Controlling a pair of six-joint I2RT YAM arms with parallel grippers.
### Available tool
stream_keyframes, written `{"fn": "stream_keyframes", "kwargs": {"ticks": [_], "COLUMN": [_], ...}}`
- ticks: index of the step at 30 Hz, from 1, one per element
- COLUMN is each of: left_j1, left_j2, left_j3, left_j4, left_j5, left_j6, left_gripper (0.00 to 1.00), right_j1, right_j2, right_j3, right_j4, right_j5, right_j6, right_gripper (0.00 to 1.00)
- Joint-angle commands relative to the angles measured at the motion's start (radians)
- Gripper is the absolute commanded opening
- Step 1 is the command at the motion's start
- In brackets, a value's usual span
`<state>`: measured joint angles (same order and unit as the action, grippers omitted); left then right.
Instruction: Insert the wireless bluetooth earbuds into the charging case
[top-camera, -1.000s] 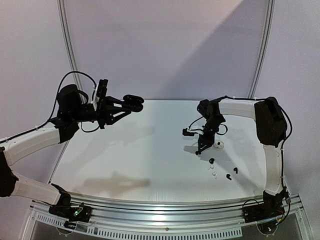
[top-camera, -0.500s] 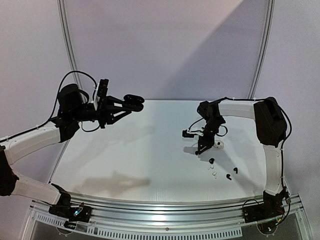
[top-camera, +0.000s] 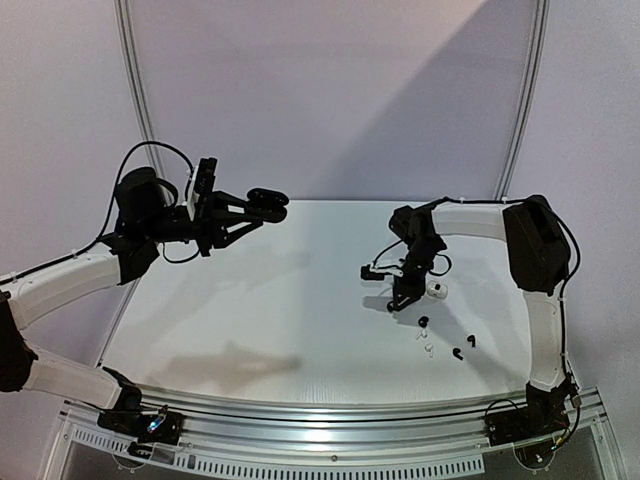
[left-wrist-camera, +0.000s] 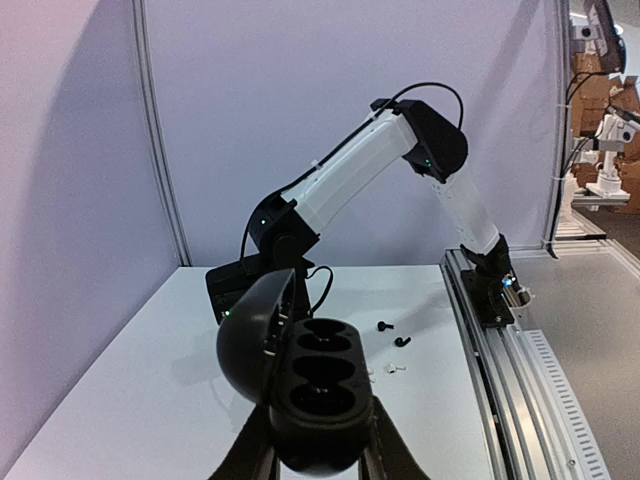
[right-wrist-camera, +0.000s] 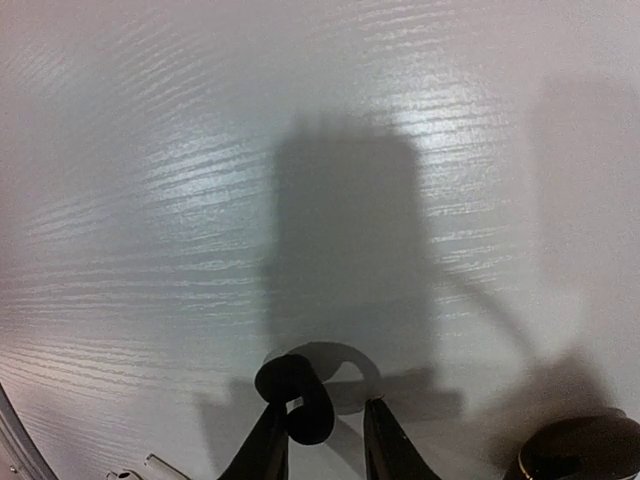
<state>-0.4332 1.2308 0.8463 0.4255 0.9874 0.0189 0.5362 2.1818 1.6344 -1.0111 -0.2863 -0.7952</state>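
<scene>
On the left, the left gripper (top-camera: 250, 207) is clamped tight on a glossy black oval plastic charging case (left-wrist-camera: 320, 385). It holds the case high above the ribbed white table (top-camera: 250, 300), with the lid hinged back and the dark earbud sockets facing up. The case sits far out at the fingertips, so a sideways push from an arriving earbud could twist or tip it. That would throw the sockets out of line.

Well apart to the right, the right gripper (right-wrist-camera: 325, 408) hangs low over the table. Its claw is still open around a tiny glossy black earbud (right-wrist-camera: 293, 392), which casts a shadow and lies on the table. The claw seems off-centre, with the bud crowded against one finger. On such a slick, rounded surface the bud could rotate or slip out during the carry across to the case. If it turns, the stem meets the socket at the wrong angle and jams or bounces off.

Further right, loose black earbuds (top-camera: 423, 321) and white earbuds (top-camera: 423, 339) lie close together near the gripper. A low sweep of the arm could scatter them towards the table edge. A small white rounded object (top-camera: 436, 289) lies just beside the gripper, and I cannot tell what it is.
</scene>
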Motion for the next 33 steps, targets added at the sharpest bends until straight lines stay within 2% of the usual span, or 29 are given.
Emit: {"fn": "stream_keyframes", "kwargs": {"ticks": [1,2,7,12,18,23,33], "left_j1": [0.010,0.010,0.011,0.011,0.011,0.011,0.011], "left_j2": [0.003,0.004,0.004,0.004,0.004,0.002,-0.001], "left_j3": [0.016,0.016,0.013,0.013,0.010,0.006,-0.028], "left_j4": [-0.021,-0.021,-0.017,-0.017,-0.014,-0.011,0.037], "left_j5": [0.010,0.009,0.011,0.011,0.009,0.007,-0.067], "left_j6": [0.015,0.015,0.016,0.018,0.019,0.016,0.005], "left_gripper": [0.00,0.00,0.00,0.00,0.00,0.00,0.00], "right_j1": [0.021,0.022,0.033,0.051,0.059,0.068,0.070], "right_j2": [0.037,0.035,0.030,0.029,0.017,-0.012,-0.191], "right_j3": [-0.031,-0.033,-0.037,-0.045,-0.067,-0.133,-0.333], "right_j4": [0.019,0.022,0.031,0.034,0.042,0.151,0.462], "right_j5": [-0.005,-0.008,-0.026,-0.040,-0.033,-0.058,-0.037], "right_j6": [-0.005,0.000,0.007,0.010,0.018,0.117,0.416], "right_gripper": [0.20,0.16,0.10,0.14,0.07,0.00,0.00]}}
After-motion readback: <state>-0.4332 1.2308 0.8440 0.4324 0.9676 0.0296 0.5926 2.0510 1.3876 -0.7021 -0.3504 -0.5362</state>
